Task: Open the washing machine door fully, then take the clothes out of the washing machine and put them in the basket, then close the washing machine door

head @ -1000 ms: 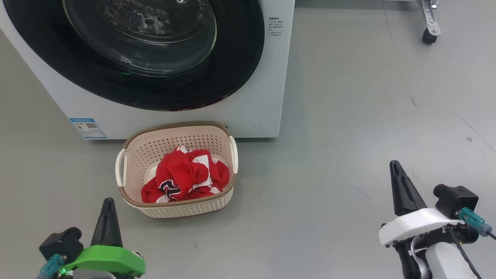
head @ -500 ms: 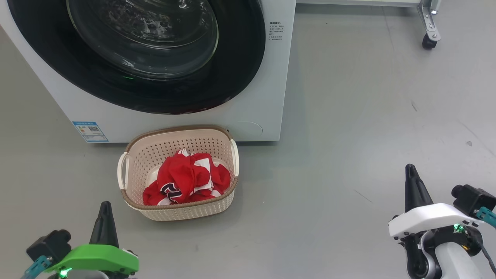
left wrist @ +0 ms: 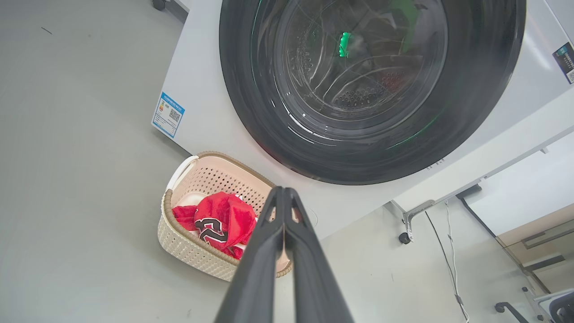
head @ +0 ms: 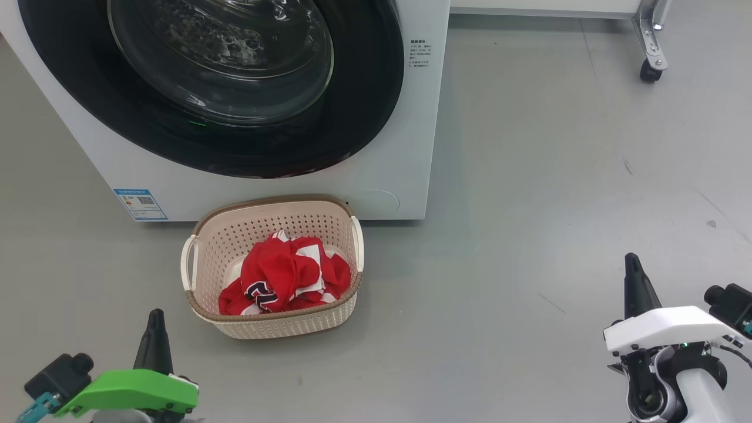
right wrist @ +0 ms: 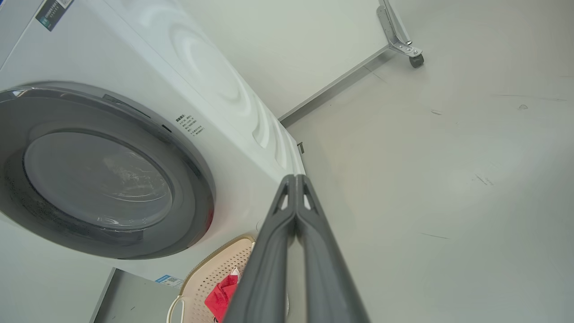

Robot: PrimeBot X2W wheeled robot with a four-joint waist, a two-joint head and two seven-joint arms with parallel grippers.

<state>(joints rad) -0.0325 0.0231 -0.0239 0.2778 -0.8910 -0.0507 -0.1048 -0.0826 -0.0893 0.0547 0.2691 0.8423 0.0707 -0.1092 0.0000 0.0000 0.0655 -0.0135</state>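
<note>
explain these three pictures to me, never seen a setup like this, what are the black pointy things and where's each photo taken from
This is a two-armed robot on wheels. One picture comes from a camera on its head, looking down; the other two come from cameras on its wrists, looking along each arm's two long dark fingers. The pointy things are those: the left fingers and the right fingers, both pressed shut and holding nothing. On the grey floor stands a white washing machine, its round black-rimmed door looking shut. In front sits a cream basket with red clothes inside.
</note>
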